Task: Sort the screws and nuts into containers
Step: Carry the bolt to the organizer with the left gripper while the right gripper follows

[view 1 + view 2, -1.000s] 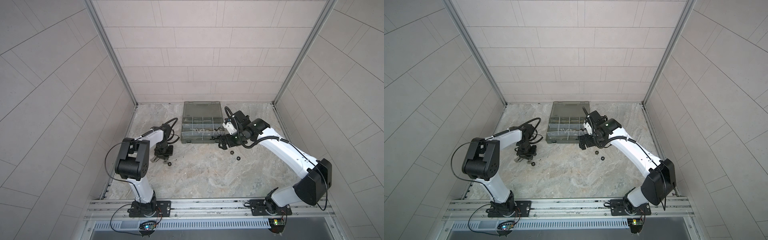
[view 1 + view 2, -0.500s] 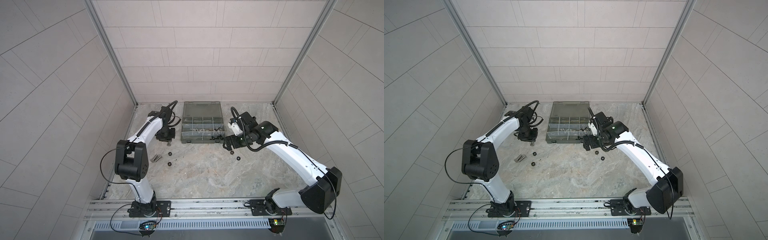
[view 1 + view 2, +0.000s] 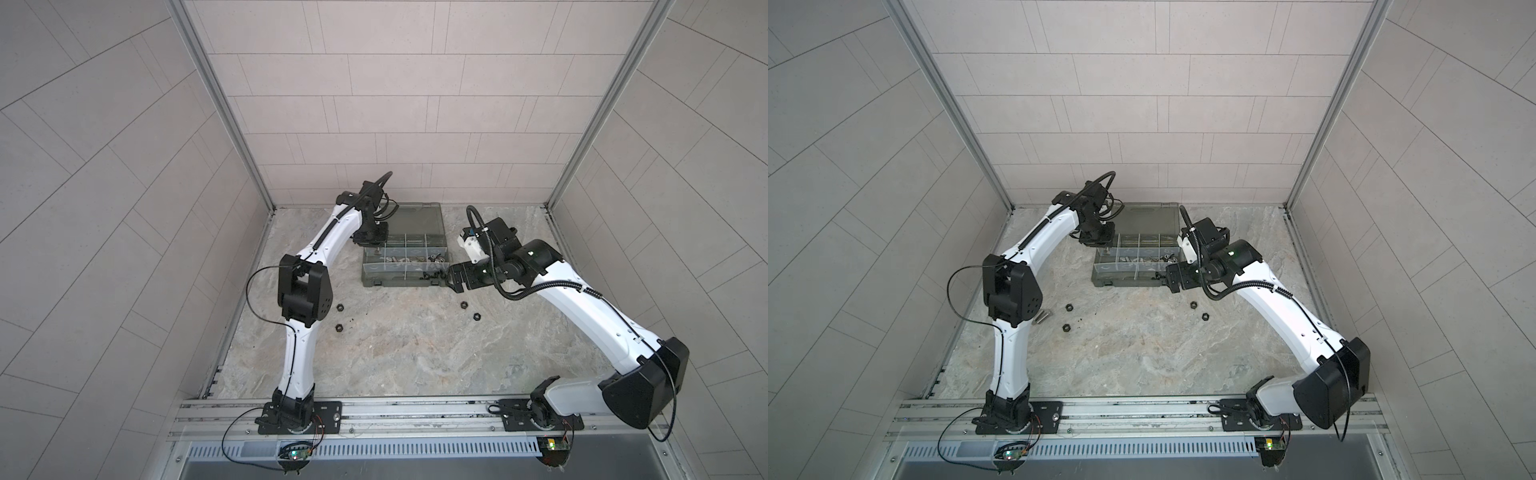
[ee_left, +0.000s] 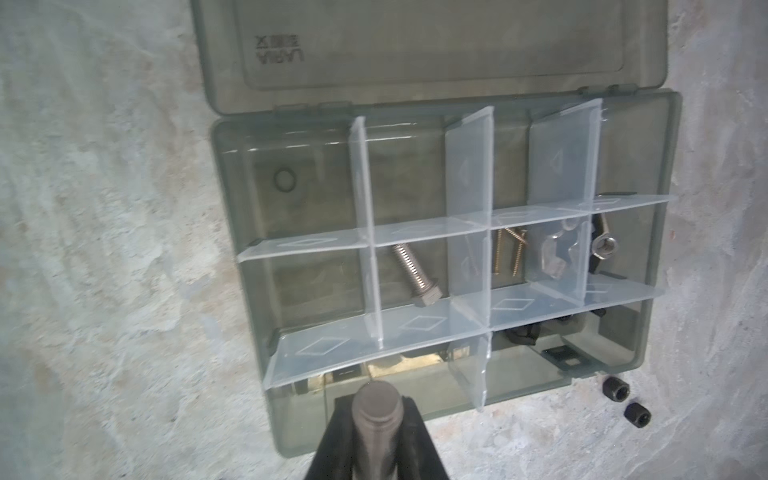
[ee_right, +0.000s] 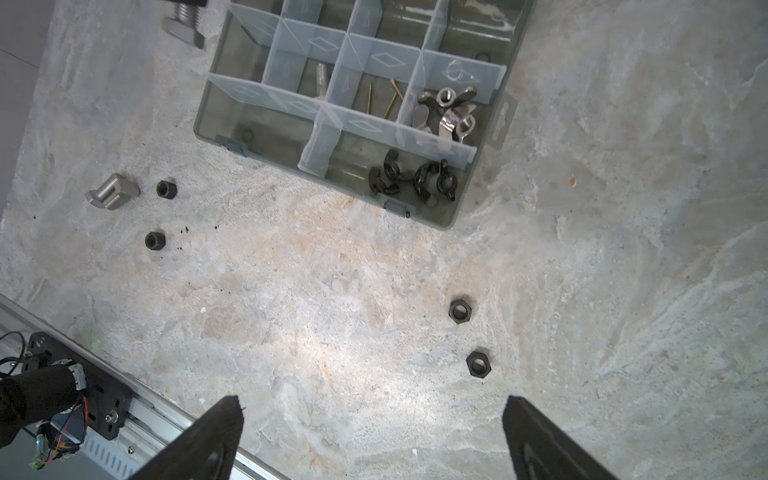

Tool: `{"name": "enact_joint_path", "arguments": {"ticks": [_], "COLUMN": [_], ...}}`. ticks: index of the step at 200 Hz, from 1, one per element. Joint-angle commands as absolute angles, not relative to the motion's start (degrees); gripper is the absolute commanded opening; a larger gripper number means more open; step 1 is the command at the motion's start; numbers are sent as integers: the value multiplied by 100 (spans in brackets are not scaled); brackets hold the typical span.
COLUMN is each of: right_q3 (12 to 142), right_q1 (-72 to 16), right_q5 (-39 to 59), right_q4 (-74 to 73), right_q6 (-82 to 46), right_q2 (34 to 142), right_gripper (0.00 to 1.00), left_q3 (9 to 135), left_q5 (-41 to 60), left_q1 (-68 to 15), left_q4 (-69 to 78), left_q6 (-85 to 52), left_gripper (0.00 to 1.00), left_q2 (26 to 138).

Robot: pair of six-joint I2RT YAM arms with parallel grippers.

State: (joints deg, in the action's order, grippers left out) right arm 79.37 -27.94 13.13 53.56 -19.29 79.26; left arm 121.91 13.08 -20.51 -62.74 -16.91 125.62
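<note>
Overhead, in a top view, the left gripper (image 3: 375,244) hung at the left edge of the organizer case (image 3: 399,284), evidently placed for a drop. Its wrist view showed the jaws clamped on a silver bolt (image 4: 377,405) (another bolt (image 4: 415,270) lay in a middle compartment). Only the right wrist view showed the right gripper (image 5: 370,419) spread wide, empty, near two unsorted black nuts (image 5: 460,310).

overhead stereo, close wrist cams
</note>
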Motion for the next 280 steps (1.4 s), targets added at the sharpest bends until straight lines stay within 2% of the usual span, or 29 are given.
{"name": "enact_joint_path", "arguments": {"ticks": [1,96,280], "right_q3": [8154,9187,9720], "right_q1": [-2780,-2763,-2703], "right_q5": [1308,1510,1558], "right_q4": [5180,4653,4949], "right_q6": [-1894,-2062,-1987], "right_q2": [8162,9562,10195], "right_gripper": [99,99,99], "left_q3": [12576,12665,13115], "left_q5": [1454,1623,1705], "left_q1": [-2215,-2394,-2278], "left_q4": [-6530,-6260,-6056], "left_q6": [-1845,-1899,-1688], "left_gripper": [16,16,16], "left_q2": [12844,13284,14046]}}
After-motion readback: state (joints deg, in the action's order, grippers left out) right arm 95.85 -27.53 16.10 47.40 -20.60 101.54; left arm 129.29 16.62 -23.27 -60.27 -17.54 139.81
